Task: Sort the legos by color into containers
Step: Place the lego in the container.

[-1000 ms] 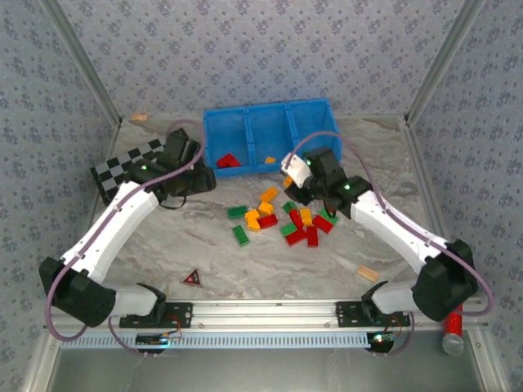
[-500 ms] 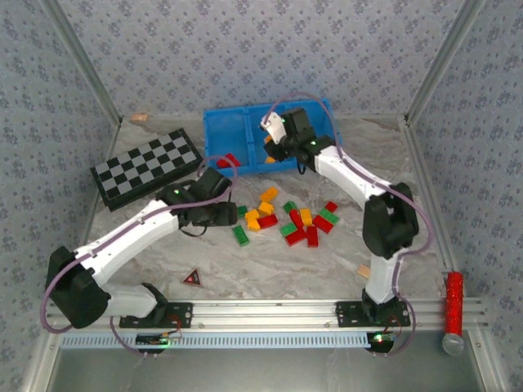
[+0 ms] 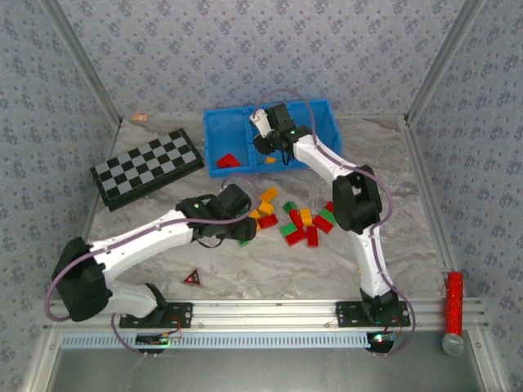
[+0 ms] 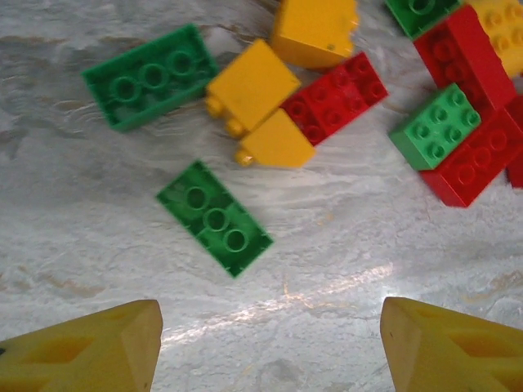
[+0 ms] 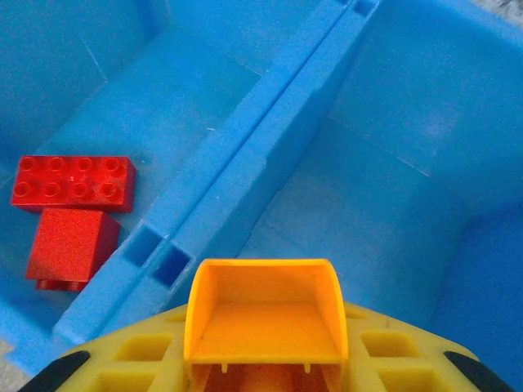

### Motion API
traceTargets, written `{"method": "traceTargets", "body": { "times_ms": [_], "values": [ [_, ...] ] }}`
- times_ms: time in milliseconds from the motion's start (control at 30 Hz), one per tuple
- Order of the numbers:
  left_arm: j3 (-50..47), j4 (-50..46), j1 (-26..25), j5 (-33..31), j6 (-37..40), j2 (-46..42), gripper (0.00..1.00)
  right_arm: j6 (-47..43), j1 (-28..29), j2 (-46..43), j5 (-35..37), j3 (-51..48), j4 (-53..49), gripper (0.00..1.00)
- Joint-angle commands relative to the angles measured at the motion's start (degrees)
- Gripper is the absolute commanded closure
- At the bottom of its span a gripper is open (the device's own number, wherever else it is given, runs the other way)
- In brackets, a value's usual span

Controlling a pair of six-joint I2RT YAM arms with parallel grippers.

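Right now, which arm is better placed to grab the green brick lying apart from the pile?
Left. The left gripper is open and hovers just short of the green brick, nothing between them. The right gripper is over the blue tray, shut on a yellow-orange brick not yet dropped.

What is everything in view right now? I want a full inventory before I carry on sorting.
tray: one, blue, three compartments, at the back
red bricks in tray: two, red, left compartment
orange brick in tray: one, orange, middle compartment
loose bricks: roughly a dozen, red, green and orange, heaped in the centre
held brick: one, orange, over the middle compartment
checkered board: one, black and white, back left
triangle piece: one, dark red, near left
tan piece: one, tan, far left corner
cylinder: one, red, near right edge
left gripper: one, open, over a green loose brick
right gripper: one, shut on the held brick
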Motion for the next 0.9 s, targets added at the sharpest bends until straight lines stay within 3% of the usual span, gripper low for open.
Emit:
{"method": "traceTargets", "body": {
  "times_ms": [0, 133, 300, 400, 600, 867],
  "values": [
    [4.7, 2.41, -3.7, -0.26, 5.49, 3.45, 0.29, 0.78, -0.29, 3.27, -0.27, 4.41, -2.82, 0.78],
    [9.04, 2.63, -7.85, -0.33, 10.65, 9.24, 0.28, 0.35, -0.21, 6.06, -0.3, 6.67, -4.02, 0.74],
    [13.07, 5.74, -8.81, 4.97, 12.13, 15.67, 0.27, -0.05, -0.19, 6.82, -0.22, 6.73, -4.3, 0.68],
    [18.89, 4.11, -9.4, 5.46, 12.36, 20.5, 0.25, -0.22, -0.23, 6.26, -0.57, 6.55, -4.64, 0.58],
    [32.22, -3.76, -10.98, 6.42, 6.39, 30.48, 0.25, -1.2, -0.75, 5.23, -1.35, 7.06, -5.42, 0.47],
    [38.71, -6.85, -14.39, 6.62, -0.5, 36.9, 0.27, -1.59, -1.5, 2.96, -3.99, 6.99, -5.8, 0.39]
  ]
}}
